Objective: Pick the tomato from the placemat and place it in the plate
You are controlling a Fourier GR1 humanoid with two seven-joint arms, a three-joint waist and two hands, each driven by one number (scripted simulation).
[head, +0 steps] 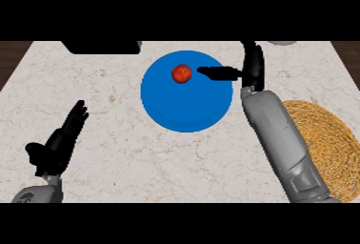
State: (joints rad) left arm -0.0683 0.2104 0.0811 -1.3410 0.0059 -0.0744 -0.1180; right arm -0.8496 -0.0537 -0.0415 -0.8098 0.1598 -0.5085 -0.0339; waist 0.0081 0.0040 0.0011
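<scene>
I see the counter (141, 157), pale marble, filling most of my head view. On it, near the far edge and about midway across, lies the blue plate (184, 102). At the counter's right edge sits the woven straw placemat (325, 143), partly covered by my right forearm (281, 143), which crosses its left side and runs up toward the far edge.

My right hand (247, 69) is at the plate's far right rim, with the thumb stretched out straight to the left over the plate, relaxed and holding nothing. The thumb's tip ends just beside the tomato without clearly touching it.

My left hand (60, 143) rests open near the counter's left near corner, fingers straight and close together, pointing toward the far edge, well apart from the plate.

The tomato (181, 74) lies in the plate, in its far part.
</scene>
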